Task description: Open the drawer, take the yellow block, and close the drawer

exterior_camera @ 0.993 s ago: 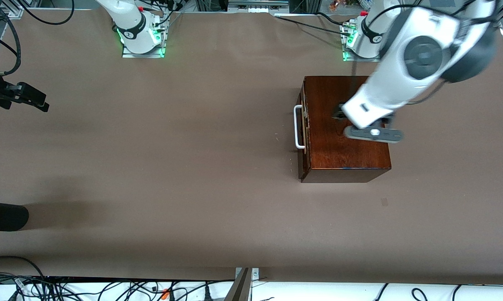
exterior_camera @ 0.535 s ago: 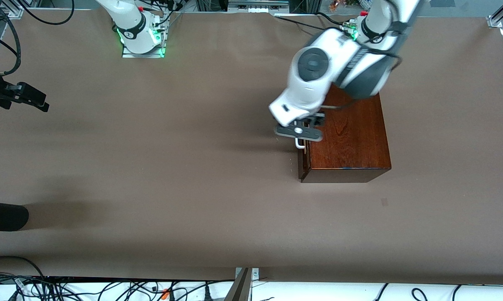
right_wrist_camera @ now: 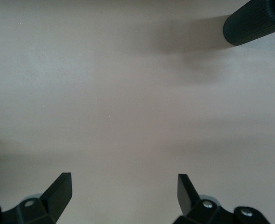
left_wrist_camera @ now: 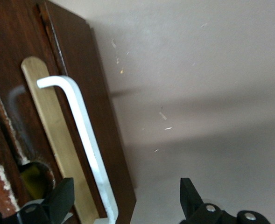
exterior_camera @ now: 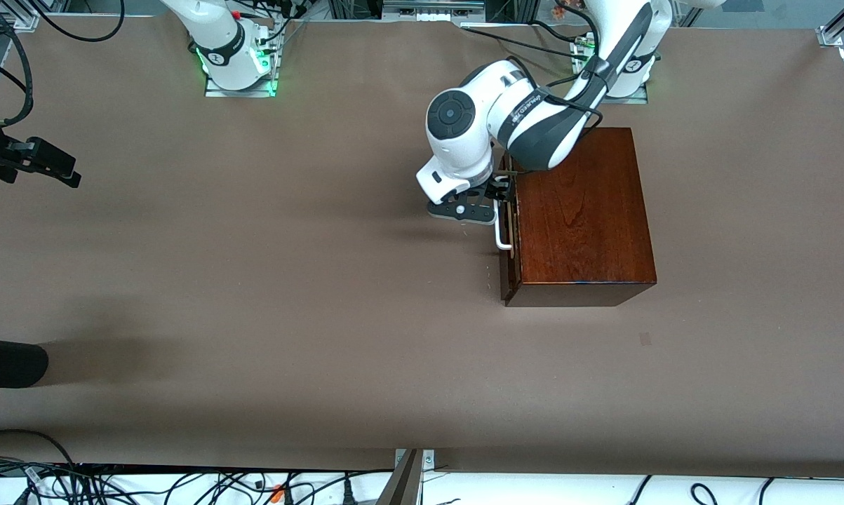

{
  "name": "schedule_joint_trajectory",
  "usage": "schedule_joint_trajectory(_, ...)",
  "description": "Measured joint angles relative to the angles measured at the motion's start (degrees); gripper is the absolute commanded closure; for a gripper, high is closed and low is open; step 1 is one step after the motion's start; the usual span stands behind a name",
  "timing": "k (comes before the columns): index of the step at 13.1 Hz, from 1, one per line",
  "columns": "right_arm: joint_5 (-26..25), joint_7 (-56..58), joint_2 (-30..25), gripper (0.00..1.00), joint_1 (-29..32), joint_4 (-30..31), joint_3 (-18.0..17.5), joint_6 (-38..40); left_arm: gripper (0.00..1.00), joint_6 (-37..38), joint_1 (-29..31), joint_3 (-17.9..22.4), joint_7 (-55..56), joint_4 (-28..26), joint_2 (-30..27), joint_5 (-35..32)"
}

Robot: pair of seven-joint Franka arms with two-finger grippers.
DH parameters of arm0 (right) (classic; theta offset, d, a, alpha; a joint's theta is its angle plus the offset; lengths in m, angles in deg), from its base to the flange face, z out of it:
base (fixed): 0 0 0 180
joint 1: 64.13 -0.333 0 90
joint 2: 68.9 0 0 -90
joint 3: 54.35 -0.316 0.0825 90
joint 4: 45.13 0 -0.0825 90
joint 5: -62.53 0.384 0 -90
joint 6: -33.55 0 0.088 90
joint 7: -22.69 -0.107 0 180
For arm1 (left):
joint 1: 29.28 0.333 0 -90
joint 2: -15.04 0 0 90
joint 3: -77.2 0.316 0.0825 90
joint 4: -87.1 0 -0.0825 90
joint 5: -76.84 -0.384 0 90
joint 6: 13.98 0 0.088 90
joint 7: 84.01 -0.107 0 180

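Reaching down from its base at the top of the front view, we see the left arm bent at the elbow over the table, its wrist turned so that the left gripper (exterior_camera: 495, 200) hangs just in front of the drawer (exterior_camera: 510, 217) of the dark reddish-brown wooden box (exterior_camera: 579, 210). In the left wrist view its two black fingers (left_wrist_camera: 58, 203) stand spread apart, released and grasping nothing; one fingertip sits against the dark drawer front and the other is over bare table, so the white U-shaped handle (left_wrist_camera: 83, 140) lies between them. The handle is mounted on a pale strip (left_wrist_camera: 51, 140) on the drawer front. The drawer looks shut or very nearly so. A bit of yellow shows in a round hole in the drawer front near that fingertip; we cannot tell whether it is the yellow block.

On a clock face laid over the front view, the box lies at about two o'clock from the table's middle. The right gripper (exterior_camera: 39, 161) waits at about nine o'clock, at the right arm's end of the table, its fingers (right_wrist_camera: 58, 191) wide apart and empty over the brown table (exterior_camera: 288, 280). A black cylinder (exterior_camera: 8, 361) lies at about eight o'clock, nearer to the front camera than the right gripper.
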Motion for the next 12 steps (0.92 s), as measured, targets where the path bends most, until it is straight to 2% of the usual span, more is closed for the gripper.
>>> schedule_joint_trajectory(12, 0.01, 0.00, 0.00, 0.00, 0.00, -0.04, 0.00, 0.00, 0.00, -0.20, -0.99, -0.18, 4.49, -1.17, 2.54, -4.41)
